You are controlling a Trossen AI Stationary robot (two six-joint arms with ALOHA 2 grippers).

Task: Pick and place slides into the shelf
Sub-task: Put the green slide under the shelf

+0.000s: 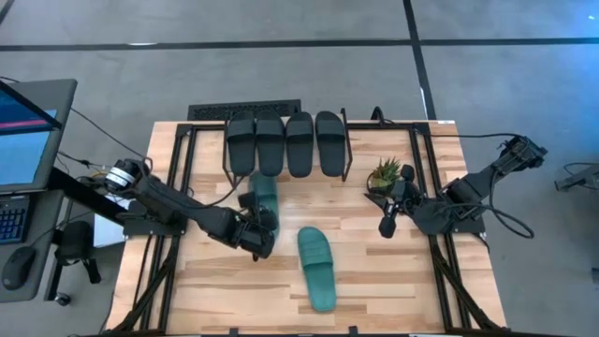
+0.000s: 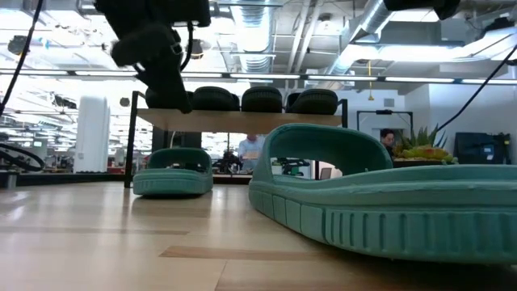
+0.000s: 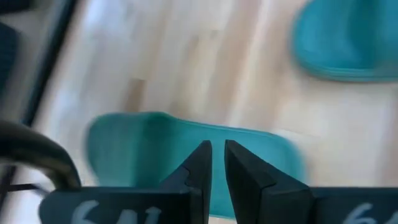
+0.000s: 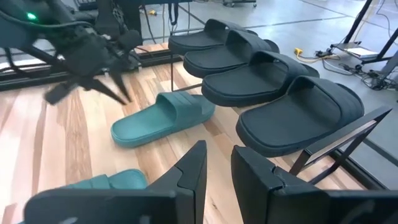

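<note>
My left end effector hangs over a teal slide – fingers nearly shut, holding nothing – beside the shelf.

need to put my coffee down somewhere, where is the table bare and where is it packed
Bare wood runs along the near edge of the table, left of the loose teal slide, and right of it below the idle right gripper. Crowded: the shelf with four black slides, and the second teal slide by the left gripper.
</note>
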